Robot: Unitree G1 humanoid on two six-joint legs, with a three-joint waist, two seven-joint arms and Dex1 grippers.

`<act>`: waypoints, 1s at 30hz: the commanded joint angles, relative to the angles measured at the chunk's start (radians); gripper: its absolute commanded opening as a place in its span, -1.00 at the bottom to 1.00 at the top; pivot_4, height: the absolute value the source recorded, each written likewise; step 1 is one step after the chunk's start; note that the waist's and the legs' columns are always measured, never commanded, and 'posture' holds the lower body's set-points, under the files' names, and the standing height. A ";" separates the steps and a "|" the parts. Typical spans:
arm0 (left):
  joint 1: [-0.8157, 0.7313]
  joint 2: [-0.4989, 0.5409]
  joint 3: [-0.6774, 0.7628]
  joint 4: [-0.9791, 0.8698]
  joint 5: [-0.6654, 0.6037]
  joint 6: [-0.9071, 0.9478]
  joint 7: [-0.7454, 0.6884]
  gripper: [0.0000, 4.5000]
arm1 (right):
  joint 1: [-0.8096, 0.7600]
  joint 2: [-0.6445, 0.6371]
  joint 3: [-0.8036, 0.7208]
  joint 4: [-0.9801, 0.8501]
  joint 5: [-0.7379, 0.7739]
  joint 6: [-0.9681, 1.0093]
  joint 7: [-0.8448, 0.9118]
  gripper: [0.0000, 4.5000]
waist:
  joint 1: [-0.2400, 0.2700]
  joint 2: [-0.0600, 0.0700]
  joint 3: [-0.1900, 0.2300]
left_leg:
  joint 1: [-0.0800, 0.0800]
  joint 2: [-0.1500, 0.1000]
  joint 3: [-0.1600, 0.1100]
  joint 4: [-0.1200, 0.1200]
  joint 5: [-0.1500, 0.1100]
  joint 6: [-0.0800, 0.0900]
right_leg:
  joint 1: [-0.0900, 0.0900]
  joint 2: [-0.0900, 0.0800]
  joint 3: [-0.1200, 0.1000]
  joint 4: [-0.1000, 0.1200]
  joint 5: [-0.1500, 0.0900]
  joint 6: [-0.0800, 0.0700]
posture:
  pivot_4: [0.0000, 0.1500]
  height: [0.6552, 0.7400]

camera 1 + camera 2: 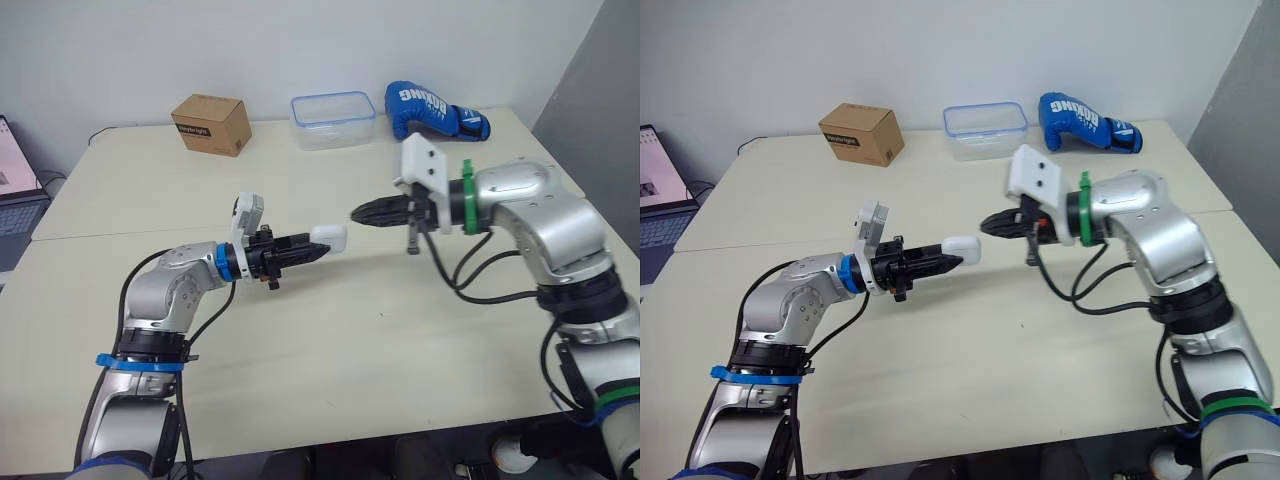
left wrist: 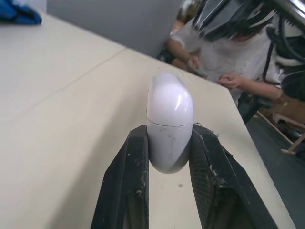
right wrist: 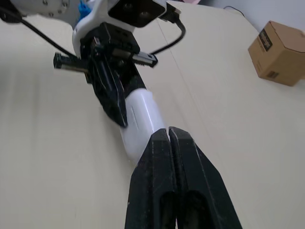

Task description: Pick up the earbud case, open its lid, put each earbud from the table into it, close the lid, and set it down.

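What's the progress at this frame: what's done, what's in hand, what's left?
Done: the case is off the table, clamped in the left gripper. In hand: the shut right gripper points at the lid, which is closed along its seam. Whether the earbuds are inside cannot be told. Left: at least setting the case down.

Earbud case [image 1: 328, 237] in left gripper [image 1: 318, 250], right gripper [image 1: 358, 213] just right; box [image 1: 211, 124], container [image 1: 333, 120], glove [image 1: 435, 110] behind
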 commanded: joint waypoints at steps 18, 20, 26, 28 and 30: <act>-0.148 -0.051 -0.059 0.181 0.008 0.464 0.237 -0.65 | 0.193 -0.161 -0.015 -0.089 -0.067 -0.165 0.078 -0.98 | 0.001 0.000 0.000 | 0.000 0.000 0.001 0.000 0.000 0.000 | 0.000 0.000 0.000 0.001 0.000 0.000 | 1.00 0.78; -0.148 -0.049 -0.065 0.189 0.014 0.484 0.247 -0.65 | 0.215 -0.169 -0.016 -0.091 -0.077 -0.180 0.079 -0.98 | 0.002 0.000 0.000 | 0.000 0.000 0.001 0.000 0.000 0.000 | 0.000 0.000 0.000 0.001 0.000 0.000 | 1.00 0.78; -0.135 -0.029 -0.077 0.196 0.034 0.495 0.252 -0.65 | 0.244 -0.173 -0.020 -0.092 -0.086 -0.191 0.075 -0.98 | 0.002 0.000 0.000 | 0.000 0.000 0.001 0.000 0.000 0.000 | 0.000 0.000 0.001 0.001 0.000 0.000 | 1.00 0.78; -0.134 -0.029 -0.076 0.200 0.038 0.493 0.256 -0.65 | 0.244 -0.170 -0.015 -0.083 -0.092 -0.195 0.071 -0.98 | 0.003 0.000 0.000 | 0.000 0.000 0.001 0.000 0.000 0.000 | 0.000 0.000 0.001 0.001 0.000 0.000 | 1.00 0.78; -0.131 -0.029 -0.075 0.202 0.040 0.490 0.258 -0.65 | 0.244 -0.165 -0.011 -0.078 -0.097 -0.196 0.069 -0.98 | 0.003 0.000 0.000 | 0.000 0.000 0.001 0.000 0.000 0.000 | 0.000 0.000 0.001 0.001 0.000 0.000 | 1.00 0.78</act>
